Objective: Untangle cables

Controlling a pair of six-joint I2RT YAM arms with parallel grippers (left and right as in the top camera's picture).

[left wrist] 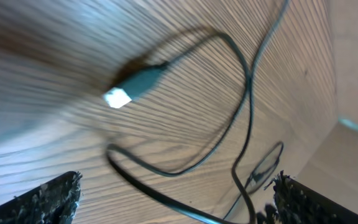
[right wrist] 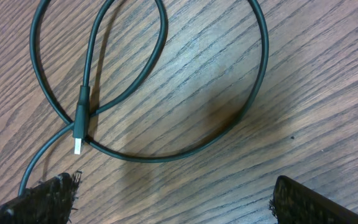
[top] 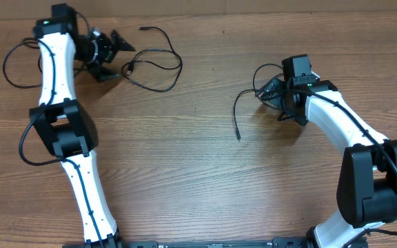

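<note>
Both gaping empty, left claw (left wrist: 173,200) and right claw (right wrist: 173,200) have cables (right wrist: 265,62) just ahead.

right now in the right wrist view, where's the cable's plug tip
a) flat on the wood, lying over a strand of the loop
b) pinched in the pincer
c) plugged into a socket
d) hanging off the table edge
a: the plug lies flat on the table, over a strand of the cable loop, and the right pincer is open with nothing between its fingers.
</note>
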